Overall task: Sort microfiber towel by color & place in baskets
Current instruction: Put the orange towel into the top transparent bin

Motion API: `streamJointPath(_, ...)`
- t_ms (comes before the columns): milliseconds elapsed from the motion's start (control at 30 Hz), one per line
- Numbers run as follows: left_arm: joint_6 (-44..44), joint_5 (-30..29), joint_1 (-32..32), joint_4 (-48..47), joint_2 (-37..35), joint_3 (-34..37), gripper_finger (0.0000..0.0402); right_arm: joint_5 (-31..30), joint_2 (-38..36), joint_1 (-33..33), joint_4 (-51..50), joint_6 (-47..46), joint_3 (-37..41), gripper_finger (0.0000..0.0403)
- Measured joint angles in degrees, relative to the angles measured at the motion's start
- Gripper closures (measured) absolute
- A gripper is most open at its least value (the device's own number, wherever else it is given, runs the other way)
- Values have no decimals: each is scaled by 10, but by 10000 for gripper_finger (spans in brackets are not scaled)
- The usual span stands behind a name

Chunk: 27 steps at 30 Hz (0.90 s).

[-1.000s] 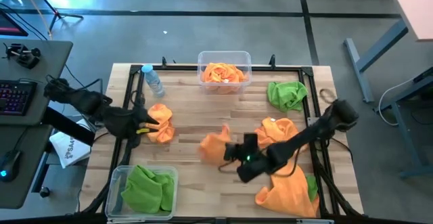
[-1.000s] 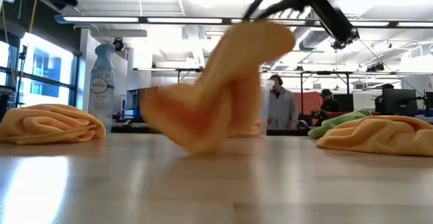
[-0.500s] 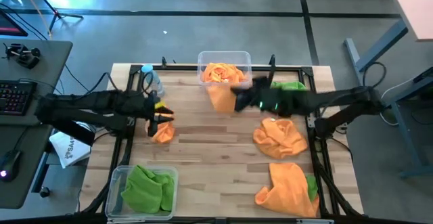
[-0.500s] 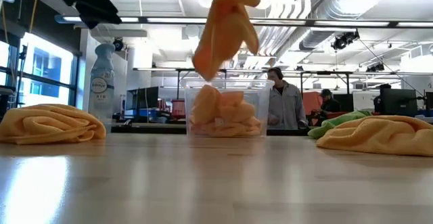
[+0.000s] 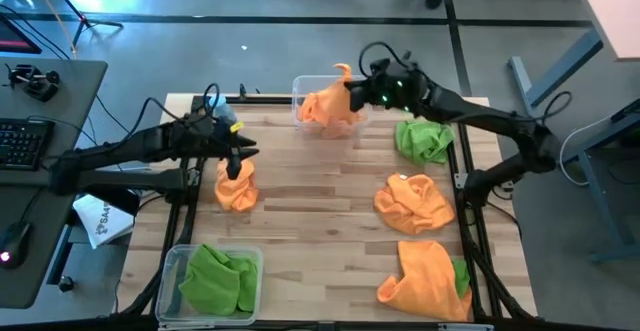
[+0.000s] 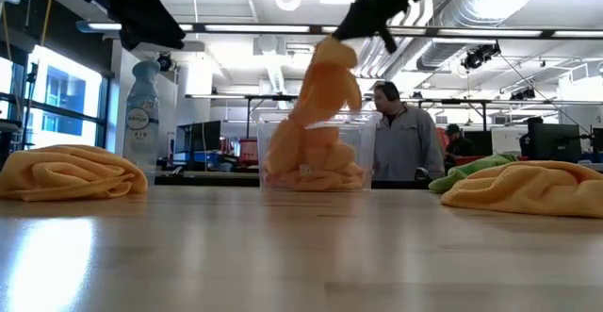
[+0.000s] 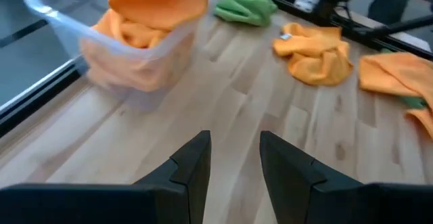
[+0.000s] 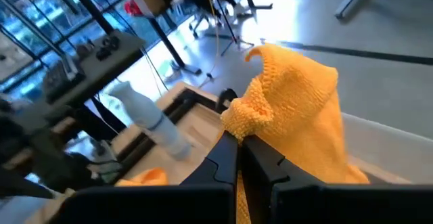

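My right gripper [image 5: 352, 91] is over the clear far basket [image 5: 300, 89], shut on an orange towel [image 5: 328, 105] that hangs toward the orange towels lying inside [image 6: 311, 166]. My left gripper [image 5: 240, 159] is open above another orange towel [image 5: 237, 189] bunched on the table's left side; in the left wrist view its fingers [image 7: 193, 163] stand apart over bare wood. A second clear basket [image 5: 176, 261] at the near left corner holds green towels [image 5: 220, 279]. A green towel [image 5: 424, 139] and two orange ones [image 5: 412, 201] [image 5: 425, 271] lie on the right side. My right gripper pinches a bunched fold at the orange towel's top [image 8: 238, 119] between its two fingers, coming from the table's right and slanting down. The towel [image 6: 316, 105] hangs slack below the fingers. Its lower end reaches into the far basket; whether it rests on the towels there, I cannot tell.
An air freshener bottle [image 6: 141, 114] stands at the far left, next to my left arm. A green towel edge [image 5: 460, 276] shows under the near right orange towel. Bare wood lies in the table's middle [image 5: 320, 221]. A person [image 6: 400, 142] stands in the room beyond the table.
My right gripper has carried the orange towel from the table's middle up and toward the far edge, so that it now hangs over the far basket. My left gripper has moved a little toward the far edge and now stands above the left orange towel.
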<state>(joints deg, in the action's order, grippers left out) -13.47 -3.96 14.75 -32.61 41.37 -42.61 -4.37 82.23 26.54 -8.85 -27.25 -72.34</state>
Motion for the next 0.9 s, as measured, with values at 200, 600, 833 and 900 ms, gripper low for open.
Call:
streamJointPath(200,-27,-4,35,0,3,0,284,84,81,55,55,12,0,403)
streamJointPath(600,-73,-18,87,1,6,0,284,138,225,68,-28,29,-62,403)
streamJointPath(833,-94,-18,93,14,6,0,284,71,328,55,-252,75,-281,403)
streamJointPath(900,-95,-18,93,19,6,0,284,50,364,52,-321,43,-350,403)
